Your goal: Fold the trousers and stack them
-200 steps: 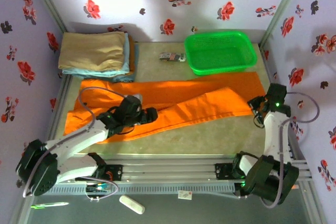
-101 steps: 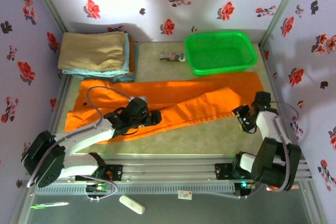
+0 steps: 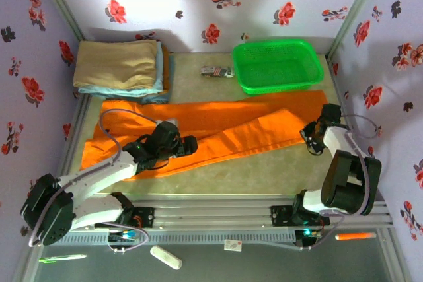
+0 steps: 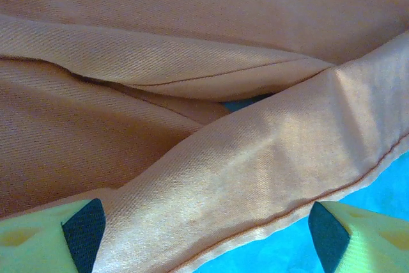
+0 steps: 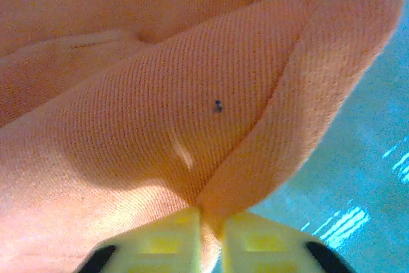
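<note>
The trousers [image 3: 218, 127] lay spread just beside the basket [image 3: 277, 65], right gripper [image 5: 212, 222] clamped on a leg end, left gripper [image 4: 204, 234] spread apart.

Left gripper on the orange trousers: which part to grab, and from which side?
Take the near leg's stitched lower edge, where it lies thin and flat against the bare table. Come from the near side with the left gripper open across that edge, so one finger likely slides under. Further in, the trousers bunch into overlapping folds.
</note>
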Available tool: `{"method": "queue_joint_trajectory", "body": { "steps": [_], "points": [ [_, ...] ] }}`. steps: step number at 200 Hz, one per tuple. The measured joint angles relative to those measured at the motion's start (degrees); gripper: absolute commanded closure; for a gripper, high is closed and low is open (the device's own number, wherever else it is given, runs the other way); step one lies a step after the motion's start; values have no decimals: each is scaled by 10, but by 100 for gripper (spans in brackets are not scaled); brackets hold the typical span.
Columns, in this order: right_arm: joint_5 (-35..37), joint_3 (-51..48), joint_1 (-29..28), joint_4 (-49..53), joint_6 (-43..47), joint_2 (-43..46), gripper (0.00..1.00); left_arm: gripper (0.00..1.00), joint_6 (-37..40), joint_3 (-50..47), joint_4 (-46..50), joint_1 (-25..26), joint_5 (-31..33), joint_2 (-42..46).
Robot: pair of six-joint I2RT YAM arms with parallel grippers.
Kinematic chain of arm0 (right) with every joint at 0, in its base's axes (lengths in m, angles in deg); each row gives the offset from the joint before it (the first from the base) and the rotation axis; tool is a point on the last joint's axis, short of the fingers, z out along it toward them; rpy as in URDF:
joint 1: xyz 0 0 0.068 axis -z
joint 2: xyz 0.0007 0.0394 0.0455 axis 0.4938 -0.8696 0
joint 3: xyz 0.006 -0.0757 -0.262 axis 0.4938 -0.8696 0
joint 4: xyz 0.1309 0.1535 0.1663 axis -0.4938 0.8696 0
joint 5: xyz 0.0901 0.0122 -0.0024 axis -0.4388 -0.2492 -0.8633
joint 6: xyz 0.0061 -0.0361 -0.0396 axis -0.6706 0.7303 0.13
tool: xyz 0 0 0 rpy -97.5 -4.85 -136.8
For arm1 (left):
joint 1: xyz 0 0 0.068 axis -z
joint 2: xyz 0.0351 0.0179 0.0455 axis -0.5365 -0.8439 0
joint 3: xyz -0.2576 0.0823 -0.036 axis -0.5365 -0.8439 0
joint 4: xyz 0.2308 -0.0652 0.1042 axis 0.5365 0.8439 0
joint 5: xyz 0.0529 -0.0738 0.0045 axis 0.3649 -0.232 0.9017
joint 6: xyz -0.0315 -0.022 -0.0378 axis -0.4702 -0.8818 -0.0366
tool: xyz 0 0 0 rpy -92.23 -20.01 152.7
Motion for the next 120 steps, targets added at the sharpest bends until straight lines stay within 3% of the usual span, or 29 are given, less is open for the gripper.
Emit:
{"method": "queue_joint_trajectory", "body": {
  "steps": [66, 120],
  "points": [
    [-7, 21, -17, 10, -3, 34, 100, 13, 7, 0, 13, -8, 1, 6],
    [-31, 202, -73, 45, -5, 40, 100, 13, 9, 7, 27, -14, 1, 26]
  ]
}}
